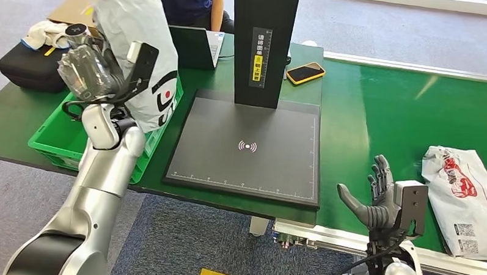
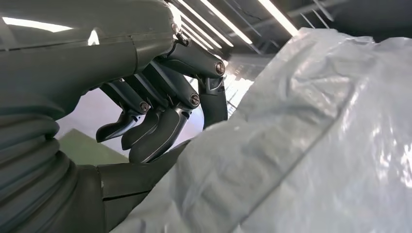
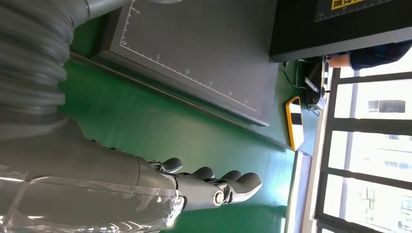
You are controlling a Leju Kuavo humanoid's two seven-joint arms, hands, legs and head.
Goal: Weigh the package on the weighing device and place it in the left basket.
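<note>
Package [image 1: 141, 45], grey-white plastic with black print, raised high in the left hand [image 1: 90, 71] over the green basket [image 1: 51, 144], lower end dipping toward the basket's inner corner. In the left wrist view, same package [image 2: 311, 136] pressed against the palm, thumb beneath it, dark fingers [image 2: 160, 121] curled above its crumpled edge; held, though how firmly cannot be told. Just below the left hand, basket standing at the near left corner of the green table [image 1: 15, 114]. Behind the left hand, a black case [image 1: 29, 69], a white cloth bundle [image 1: 46, 33] and a cardboard piece [image 1: 74, 9] on the table.

Beside the left hand toward the middle, weighing device [image 1: 247, 147]: flat dark platform with a ruler scale along the edges and a small red-and-white mark at centre, black upright column [image 1: 265, 46] at its far side carrying a yellow-and-black label. Past the column, a laptop [image 1: 198, 47], a seated person in dark blue [image 1: 187, 4], and a phone in a yellow case [image 1: 305, 73].

Between platform and second parcel, right hand [image 1: 373, 200] upright above the green conveyor belt [image 1: 376, 117], palm facing the platform, fingers spread and empty. In the right wrist view, same hand [image 3: 209, 187] stretched out flat over green belt, platform edge and phone [image 3: 294, 121] beyond its fingertips. Just outward of the right hand, another parcel [image 1: 465, 200], white with red print, lying flat on the belt.
</note>
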